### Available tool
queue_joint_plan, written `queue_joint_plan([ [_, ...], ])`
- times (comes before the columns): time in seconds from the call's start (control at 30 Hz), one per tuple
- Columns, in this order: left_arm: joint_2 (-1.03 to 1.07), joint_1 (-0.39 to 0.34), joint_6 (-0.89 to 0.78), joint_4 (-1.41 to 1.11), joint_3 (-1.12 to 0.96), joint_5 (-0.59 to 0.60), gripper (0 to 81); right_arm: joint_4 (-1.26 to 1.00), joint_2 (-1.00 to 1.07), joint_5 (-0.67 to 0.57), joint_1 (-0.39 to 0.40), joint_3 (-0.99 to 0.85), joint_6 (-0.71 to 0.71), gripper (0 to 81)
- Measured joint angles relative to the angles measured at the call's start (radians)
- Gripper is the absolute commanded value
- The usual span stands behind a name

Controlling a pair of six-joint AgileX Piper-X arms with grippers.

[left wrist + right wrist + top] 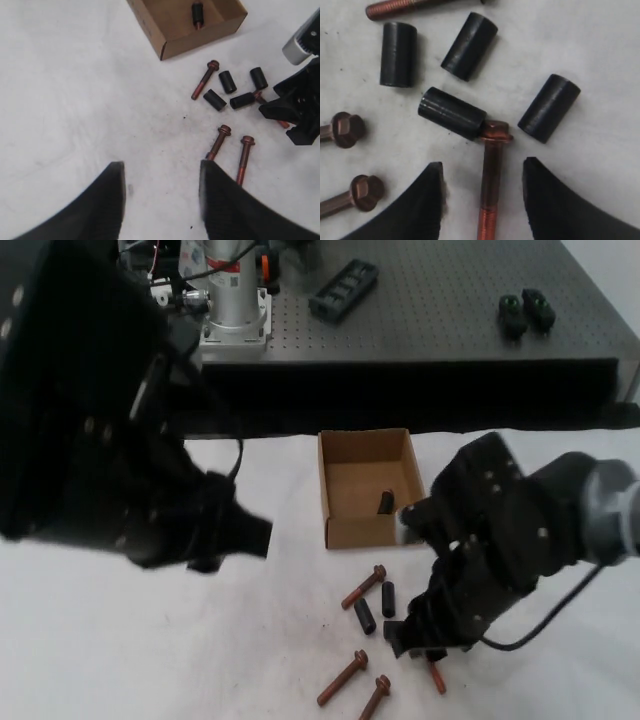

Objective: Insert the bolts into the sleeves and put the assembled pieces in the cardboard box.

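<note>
Threaded copper-toned bolts (204, 80) with hex flange heads and smooth matte-black cylindrical sleeves (398, 54) lay scattered on the bench's white cloth (75, 75), toward its near edge. The right gripper (484, 165) stood wide astride one bolt. The left gripper (161, 167) gaped, holding nothing. One sleeved bolt (384, 503) lay in the brown cardboard box (325, 490).
</note>
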Motion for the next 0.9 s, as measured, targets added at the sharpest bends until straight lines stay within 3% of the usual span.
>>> queue_joint_plan([
  [0.27,0.000,0.000,0.027,0.001,0.009,0.000,34.1,0.008,0.057,0.039,0.005,-0.020,0.000,15.9],
  [0.4,0.000,0.000,0.059,0.001,0.009,0.000,34.1,0.010,0.057,0.039,0.005,-0.021,0.000,0.1],
  [0.5,0.025,0.000,0.091,-0.020,0.009,0.000,34.1,0.015,0.051,0.039,0.005,-0.021,0.000,0.1],
  [0.67,0.155,0.000,0.119,-0.139,0.007,0.155,34.1,0.068,-0.016,0.037,-0.009,0.005,0.008,0.1],
  [0.83,0.330,-0.004,0.123,-0.156,-0.039,0.206,34.1,0.185,-0.484,0.037,-0.083,0.134,0.040,0.1],
  [0.9,0.417,-0.009,0.132,-0.155,-0.082,0.210,34.1,0.206,-0.552,0.037,-0.092,0.152,0.045,0.1],
])
